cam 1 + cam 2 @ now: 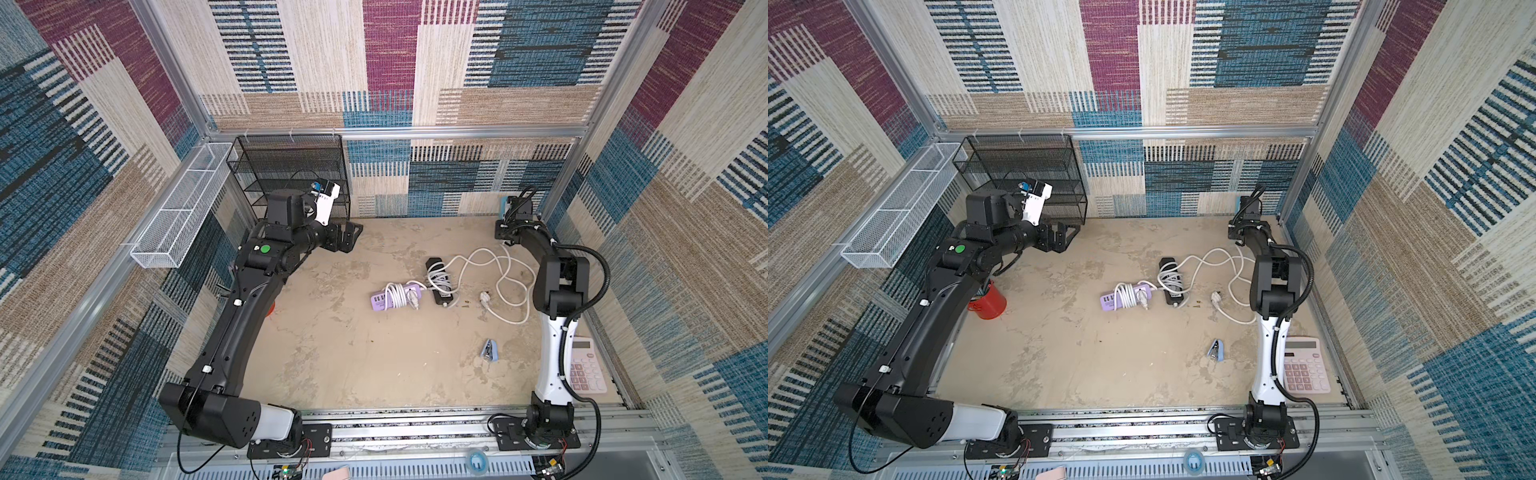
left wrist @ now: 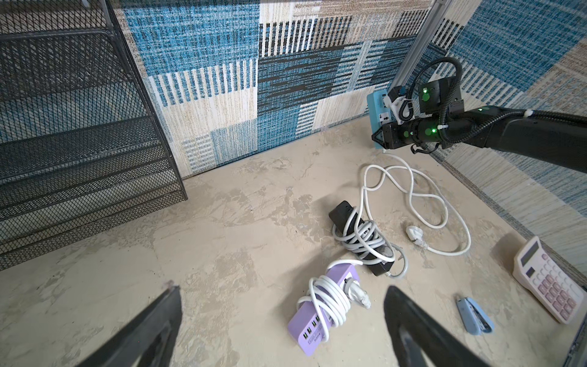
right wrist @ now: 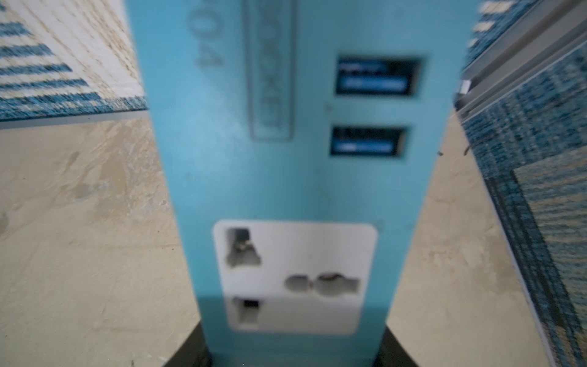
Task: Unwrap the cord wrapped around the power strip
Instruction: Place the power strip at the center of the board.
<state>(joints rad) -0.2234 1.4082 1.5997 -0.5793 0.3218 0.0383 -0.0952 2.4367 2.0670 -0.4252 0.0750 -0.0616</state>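
Note:
My right gripper [image 3: 293, 356] is shut on a blue power strip [image 3: 286, 159], which stands upright in the far right corner [image 2: 376, 111]. Its white cord [image 2: 412, 190] lies loose in loops on the table and ends in a white plug [image 1: 485, 297]. A purple power strip [image 1: 380, 300] with a white cord wound around it lies mid-table. Beside it is a black power strip [image 1: 434, 264] wound in grey cord. My left gripper [image 1: 351, 239] hovers open and holds nothing at the far left, well away from all the strips.
A black mesh rack [image 1: 291, 174] stands at the back left, and a white wire basket [image 1: 183, 208] hangs on the left wall. A red cup [image 1: 988, 305] sits under the left arm. A blue stapler [image 1: 488, 348] and a pink calculator [image 1: 586, 370] lie front right.

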